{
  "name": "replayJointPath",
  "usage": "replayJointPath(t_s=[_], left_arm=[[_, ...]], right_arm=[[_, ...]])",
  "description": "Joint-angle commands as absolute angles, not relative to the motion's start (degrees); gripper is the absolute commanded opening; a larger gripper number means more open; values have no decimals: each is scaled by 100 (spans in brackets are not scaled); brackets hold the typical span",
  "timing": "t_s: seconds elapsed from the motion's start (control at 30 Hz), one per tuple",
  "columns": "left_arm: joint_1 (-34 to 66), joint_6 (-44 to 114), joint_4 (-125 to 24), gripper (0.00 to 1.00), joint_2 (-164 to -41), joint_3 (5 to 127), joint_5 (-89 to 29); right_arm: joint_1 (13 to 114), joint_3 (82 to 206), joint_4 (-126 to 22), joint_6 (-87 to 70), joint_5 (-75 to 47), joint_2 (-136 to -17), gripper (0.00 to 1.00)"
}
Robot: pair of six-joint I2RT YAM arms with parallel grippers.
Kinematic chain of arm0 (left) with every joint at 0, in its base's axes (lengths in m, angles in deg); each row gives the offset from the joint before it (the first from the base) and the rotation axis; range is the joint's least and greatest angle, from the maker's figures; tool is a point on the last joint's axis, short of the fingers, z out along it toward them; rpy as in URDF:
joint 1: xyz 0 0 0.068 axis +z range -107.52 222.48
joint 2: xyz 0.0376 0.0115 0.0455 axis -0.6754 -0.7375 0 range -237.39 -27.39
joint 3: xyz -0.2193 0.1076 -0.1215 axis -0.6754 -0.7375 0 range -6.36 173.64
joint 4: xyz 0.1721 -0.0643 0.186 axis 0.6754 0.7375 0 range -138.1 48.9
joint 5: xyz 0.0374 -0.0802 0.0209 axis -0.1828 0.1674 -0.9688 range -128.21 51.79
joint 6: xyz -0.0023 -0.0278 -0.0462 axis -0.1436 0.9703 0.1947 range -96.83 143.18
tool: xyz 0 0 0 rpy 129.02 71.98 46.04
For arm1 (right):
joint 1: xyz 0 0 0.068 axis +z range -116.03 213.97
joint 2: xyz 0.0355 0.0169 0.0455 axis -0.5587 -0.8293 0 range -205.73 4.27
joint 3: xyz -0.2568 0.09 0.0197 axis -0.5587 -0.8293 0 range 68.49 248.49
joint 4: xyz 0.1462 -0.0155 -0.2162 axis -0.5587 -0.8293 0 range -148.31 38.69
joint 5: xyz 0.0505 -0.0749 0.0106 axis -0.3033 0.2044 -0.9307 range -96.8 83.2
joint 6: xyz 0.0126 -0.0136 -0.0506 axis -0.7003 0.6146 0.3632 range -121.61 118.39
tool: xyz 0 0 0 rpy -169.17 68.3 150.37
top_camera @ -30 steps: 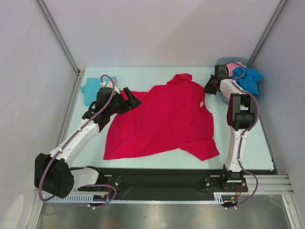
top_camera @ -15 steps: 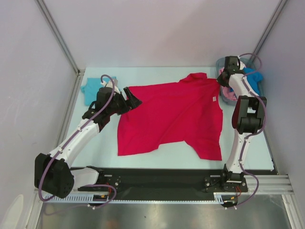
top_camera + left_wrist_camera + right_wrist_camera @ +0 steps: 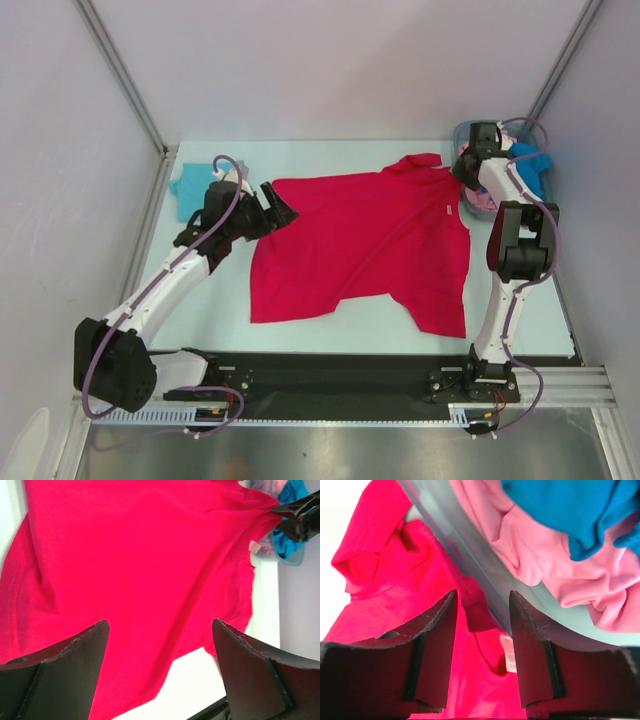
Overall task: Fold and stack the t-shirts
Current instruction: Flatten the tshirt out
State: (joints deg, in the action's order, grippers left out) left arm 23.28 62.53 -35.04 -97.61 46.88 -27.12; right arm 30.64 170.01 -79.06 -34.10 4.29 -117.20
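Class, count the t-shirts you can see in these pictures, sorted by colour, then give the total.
Red t-shirt: 1
Teal t-shirt: 1
Pink t-shirt: 1
Blue t-shirt: 1
Total: 4

Grey bin point(image 3: 470, 545) at the pale table's point(image 3: 300, 155) far right corner

No legible writing.
The bright red cloth t-shirt point(image 3: 370, 240) has a small pale neck label point(image 3: 508, 654) sewn inside its collar; the print on the label is too blurred to read.
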Motion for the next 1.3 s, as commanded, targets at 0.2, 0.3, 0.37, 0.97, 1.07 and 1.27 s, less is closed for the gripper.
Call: replayJointPath(t_s=[0.2,0.3,0.37,0.97,1.07,1.27], left_arm=[[2692,5947,-3922,100,-11234,5348,-2602],[3016,5930,-4151,100,-12192,5813,-2310],[3132,5869,-4160,100,-12599,6095,-2160],[3325,5279,-4037,100,-14156,7484,-2274],[3352,5236,-3792,100,-14489,7739,-2379],[3387,4744,-3001,100,-15079,8924,-2845]], right_arm=[[3686,16211,-7066,-3317,-100,-10323,50],[3862,15676,-6829,-3317,-83,-9666,50],[3898,15455,-6740,-3290,4,-9356,50],[4539,13794,-6528,-3282,-48,-7818,50],[4618,13530,-6572,-3273,-30,-7397,49],[4812,13301,-6783,-3211,93,-6894,49]])
